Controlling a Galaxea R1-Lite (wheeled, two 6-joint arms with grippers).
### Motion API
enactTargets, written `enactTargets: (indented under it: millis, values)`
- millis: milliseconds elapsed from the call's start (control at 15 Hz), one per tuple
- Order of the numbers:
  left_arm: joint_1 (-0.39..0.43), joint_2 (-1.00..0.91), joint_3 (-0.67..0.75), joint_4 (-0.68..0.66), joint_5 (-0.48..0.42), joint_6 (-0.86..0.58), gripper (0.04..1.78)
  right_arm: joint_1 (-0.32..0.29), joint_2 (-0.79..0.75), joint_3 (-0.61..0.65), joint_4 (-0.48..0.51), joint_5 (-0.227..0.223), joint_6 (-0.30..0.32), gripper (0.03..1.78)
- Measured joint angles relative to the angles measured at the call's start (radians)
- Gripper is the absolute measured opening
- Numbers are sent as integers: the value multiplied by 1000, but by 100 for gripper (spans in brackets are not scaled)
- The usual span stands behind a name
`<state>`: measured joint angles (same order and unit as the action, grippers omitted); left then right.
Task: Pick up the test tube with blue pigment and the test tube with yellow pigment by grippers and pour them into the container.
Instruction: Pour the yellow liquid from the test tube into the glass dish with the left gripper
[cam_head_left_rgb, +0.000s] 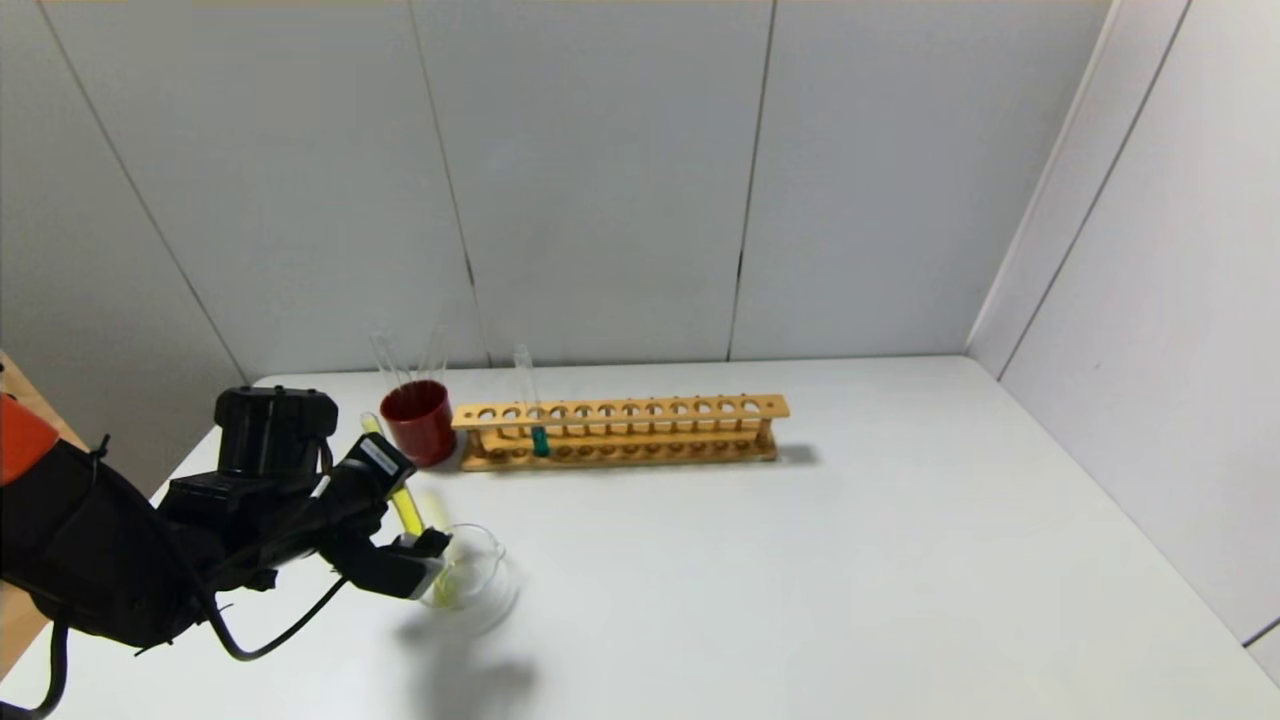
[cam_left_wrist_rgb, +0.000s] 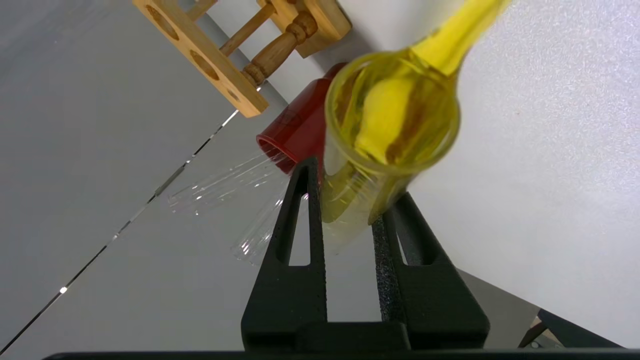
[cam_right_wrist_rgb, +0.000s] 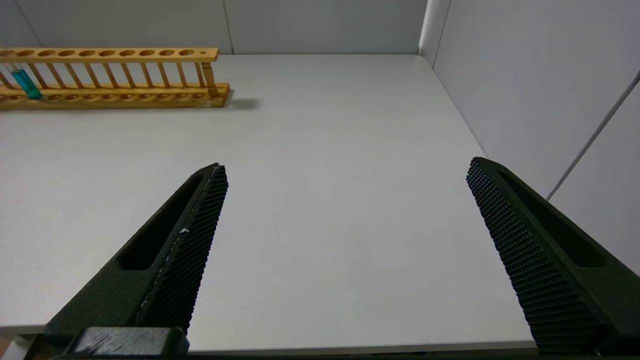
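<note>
My left gripper (cam_head_left_rgb: 404, 520) is shut on the test tube with yellow pigment (cam_head_left_rgb: 408, 508) and holds it tilted, mouth down, at the rim of the clear glass container (cam_head_left_rgb: 492, 575). Yellow liquid lies in the container's near side. In the left wrist view the yellow tube (cam_left_wrist_rgb: 392, 117) sits between the black fingers (cam_left_wrist_rgb: 305, 215). The test tube with blue pigment (cam_head_left_rgb: 538, 438) stands upright in the wooden rack (cam_head_left_rgb: 640, 410); it also shows in the right wrist view (cam_right_wrist_rgb: 25, 84). My right gripper (cam_right_wrist_rgb: 346, 165) is open and empty, high over the table's right front, out of the head view.
A dark red cup (cam_head_left_rgb: 418, 420) with plain clear tubes stands left of the rack, just behind my left gripper; it also shows in the left wrist view (cam_left_wrist_rgb: 295, 135). Grey walls close the back and the right side. The rack (cam_right_wrist_rgb: 125, 52) lies far from my right gripper.
</note>
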<state>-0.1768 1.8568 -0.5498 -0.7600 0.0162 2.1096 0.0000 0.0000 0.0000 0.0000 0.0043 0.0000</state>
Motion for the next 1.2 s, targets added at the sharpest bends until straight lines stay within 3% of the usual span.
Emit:
enactTargets:
  millis: [800,1200]
  values:
    - [-42,10,-6,-31,35,22,32,0,0,0,0,0,0,175]
    - [-53,7,2,-120,44,104,32,0,0,0,0,0,0,175]
